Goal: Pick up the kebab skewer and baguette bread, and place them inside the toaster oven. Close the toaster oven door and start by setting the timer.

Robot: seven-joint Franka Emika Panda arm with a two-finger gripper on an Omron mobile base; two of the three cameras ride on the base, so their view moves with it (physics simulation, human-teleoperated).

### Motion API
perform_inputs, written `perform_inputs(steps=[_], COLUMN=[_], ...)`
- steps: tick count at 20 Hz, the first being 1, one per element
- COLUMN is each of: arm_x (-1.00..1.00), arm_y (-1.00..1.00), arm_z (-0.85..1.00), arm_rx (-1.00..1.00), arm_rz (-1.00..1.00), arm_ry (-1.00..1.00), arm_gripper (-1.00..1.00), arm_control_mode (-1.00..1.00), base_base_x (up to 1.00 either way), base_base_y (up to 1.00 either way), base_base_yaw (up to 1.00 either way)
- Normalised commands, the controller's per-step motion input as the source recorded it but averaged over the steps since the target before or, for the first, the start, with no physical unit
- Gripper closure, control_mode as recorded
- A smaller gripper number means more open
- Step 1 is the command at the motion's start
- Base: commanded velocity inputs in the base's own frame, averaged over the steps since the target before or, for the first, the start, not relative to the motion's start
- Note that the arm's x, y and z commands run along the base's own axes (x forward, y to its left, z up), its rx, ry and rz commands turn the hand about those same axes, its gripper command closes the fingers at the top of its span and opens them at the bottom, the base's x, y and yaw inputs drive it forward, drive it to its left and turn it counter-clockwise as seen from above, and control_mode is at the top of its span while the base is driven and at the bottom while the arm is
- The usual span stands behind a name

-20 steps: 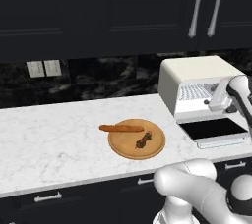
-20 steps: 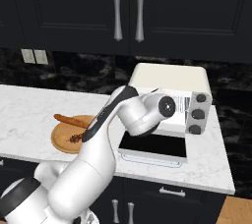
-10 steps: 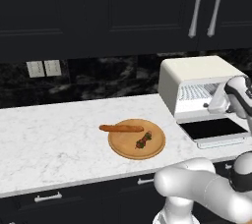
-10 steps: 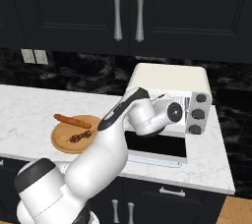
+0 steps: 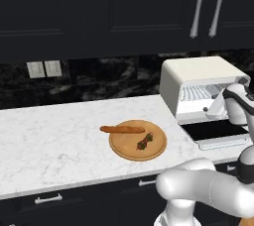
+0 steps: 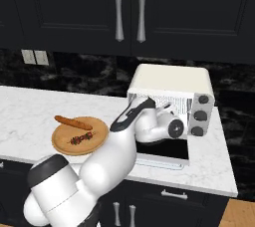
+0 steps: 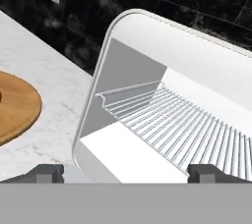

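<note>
The cream-white toaster oven (image 5: 201, 79) (image 6: 172, 84) stands at the right of the counter. Its dark glass door (image 5: 218, 132) (image 6: 167, 152) lies folded down flat. In the hand view the oven's opening (image 7: 147, 120) and wire rack (image 7: 187, 127) are close ahead. My gripper (image 7: 127, 175) (image 5: 211, 109) hangs open and empty just before that opening, above the door. The long orange-brown baguette (image 5: 121, 129) (image 6: 73, 122) and the short dark kebab skewer (image 5: 144, 141) (image 6: 79, 139) lie on the round wooden plate (image 5: 126, 148) (image 6: 62, 144), left of the oven.
Grey knobs (image 6: 200, 115) sit on the oven's right front. Dark upper cabinets with silver handles (image 5: 208, 7) hang above. Wall outlets (image 5: 43, 69) are at the back left. The plate's rim (image 7: 19, 115) shows left of the oven in the hand view.
My hand has sunk a little in front of the oven's opening, with the jaws staying wide. The baguette, skewer, plate and oven door lie as before.
</note>
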Motion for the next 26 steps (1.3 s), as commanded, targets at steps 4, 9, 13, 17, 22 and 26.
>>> perform_inputs(steps=[4, 9, 13, 17, 22, 26], arm_x=[0.34, 0.40, 0.24, 0.15, 0.17, 0.13], arm_y=[-0.11, -0.10, -0.21, -0.30, -0.29, -0.11], arm_z=[-0.07, -0.01, -0.08, -0.16, -0.11, -0.16], arm_rx=[0.00, 0.00, 0.00, 0.00, 0.00, 0.00], arm_rz=[-0.08, -0.02, 0.00, 0.00, 0.00, 0.00], arm_ry=[-0.17, -0.12, -0.07, -0.04, -0.03, -0.02], arm_gripper=[-1.00, -1.00, -1.00, -1.00, -1.00, -1.00], arm_control_mode=[-1.00, -1.00, -1.00, -1.00, -1.00, -1.00], base_base_x=[0.00, 0.00, 0.00, 0.00, 0.00, 0.00], base_base_y=[0.00, 0.00, 0.00, 0.00, 0.00, 0.00], base_base_yaw=[0.00, 0.00, 0.00, 0.00, 0.00, 0.00])
